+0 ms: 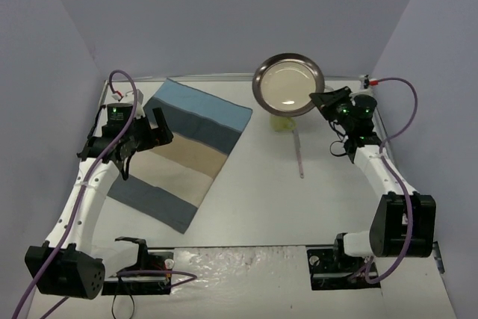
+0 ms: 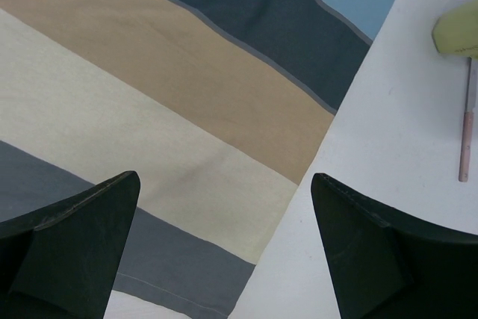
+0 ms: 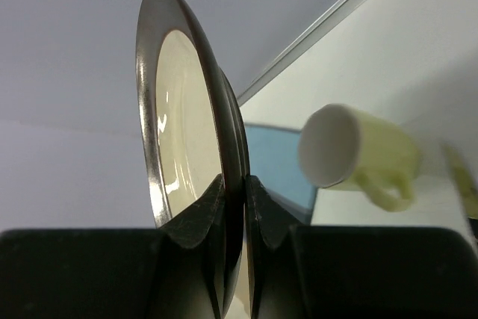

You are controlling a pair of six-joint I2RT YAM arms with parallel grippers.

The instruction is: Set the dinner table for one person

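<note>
My right gripper (image 1: 323, 99) is shut on the rim of a round plate (image 1: 288, 84) with a dark metallic rim and a cream centre, held above the far middle of the white dinner table (image 1: 261, 207). In the right wrist view the fingers (image 3: 233, 181) pinch the plate's edge (image 3: 187, 110). A pale yellow mug (image 1: 281, 121) lies under the plate and also shows in the right wrist view (image 3: 358, 158). My left gripper (image 1: 158, 128) is open and empty above the striped placemat (image 1: 183, 151); its jaws (image 2: 224, 184) hang wide over the cloth.
A thin pink-handled utensil (image 1: 299, 153) lies on the table right of the placemat, and shows in the left wrist view (image 2: 467, 121) below the mug (image 2: 457, 28). Grey walls enclose the table on three sides. Metal rails run along its edges.
</note>
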